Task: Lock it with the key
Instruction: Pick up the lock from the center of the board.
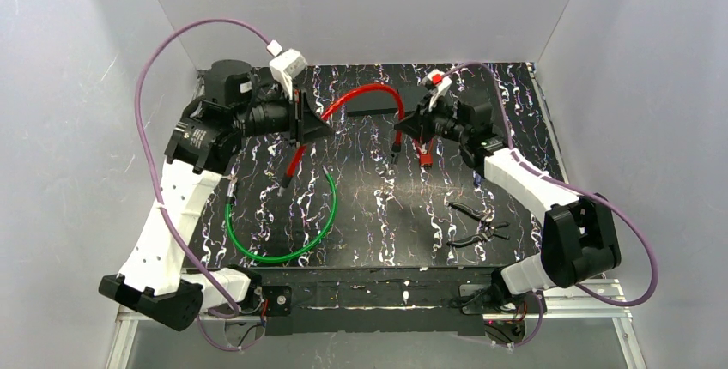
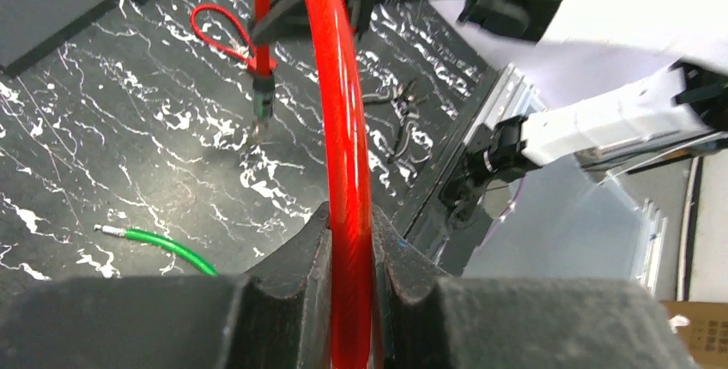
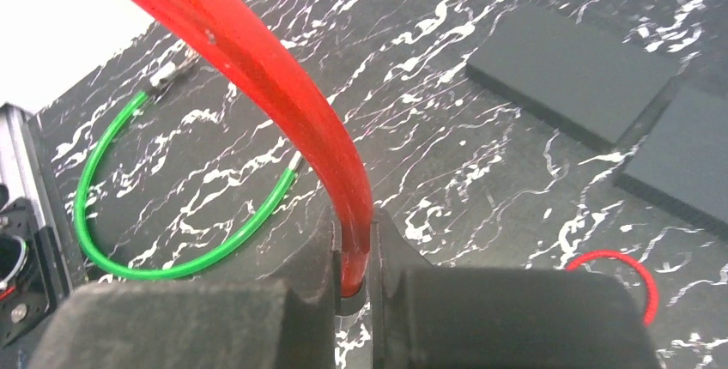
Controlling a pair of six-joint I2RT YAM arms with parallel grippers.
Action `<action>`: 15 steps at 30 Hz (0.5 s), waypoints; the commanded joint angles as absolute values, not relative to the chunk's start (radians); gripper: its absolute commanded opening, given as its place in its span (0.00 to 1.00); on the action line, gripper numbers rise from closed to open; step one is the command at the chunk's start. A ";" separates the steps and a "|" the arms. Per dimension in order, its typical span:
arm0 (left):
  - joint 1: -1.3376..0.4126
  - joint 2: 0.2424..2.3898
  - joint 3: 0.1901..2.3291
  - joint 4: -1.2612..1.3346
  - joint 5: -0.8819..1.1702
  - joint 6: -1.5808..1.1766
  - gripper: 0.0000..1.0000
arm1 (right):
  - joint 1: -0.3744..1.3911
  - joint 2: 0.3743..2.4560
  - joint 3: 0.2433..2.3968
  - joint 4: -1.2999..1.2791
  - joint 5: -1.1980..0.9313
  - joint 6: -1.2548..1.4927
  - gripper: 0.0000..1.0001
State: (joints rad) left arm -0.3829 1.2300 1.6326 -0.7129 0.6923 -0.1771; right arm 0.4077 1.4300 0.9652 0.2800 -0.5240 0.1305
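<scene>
The left gripper [image 2: 350,225] is clamped on the red cable [image 1: 369,88], which runs straight up out of its jaws in the left wrist view. The right gripper [image 3: 352,249] is closed on the same cable close to its other end, with the line curving down into the pinch. Between the two grips the cable is held up off the table [image 1: 386,206] as an arch. Its long axis runs left to right across the far half of the table, crown toward the back wall. Both ends point down. One hangs just below the right gripper and finishes in a dark end piece [image 2: 262,99] with a small metal tip. The other trails from the left gripper toward the near-left of the table. As I read it, the work is at an early stage: the ends sit well apart, nothing is joined, and no key can be made out in either grip. Bringing the ends together and turning the key is all to come. A small red cord loop [image 3: 611,254] lies on the table near the right gripper. A green cable [image 2: 172,247] and pliers [image 1: 491,230] lie nearer the arm bases.
</scene>
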 commanded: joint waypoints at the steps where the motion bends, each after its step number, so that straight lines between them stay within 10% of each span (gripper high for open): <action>1: -0.381 1.163 1.507 -0.762 0.714 -0.045 0.06 | 0.363 1.405 1.101 0.330 -0.544 0.186 0.01; 15: -0.380 1.155 1.430 -0.854 0.704 0.151 0.40 | 0.339 1.399 1.230 0.287 -0.660 0.240 0.01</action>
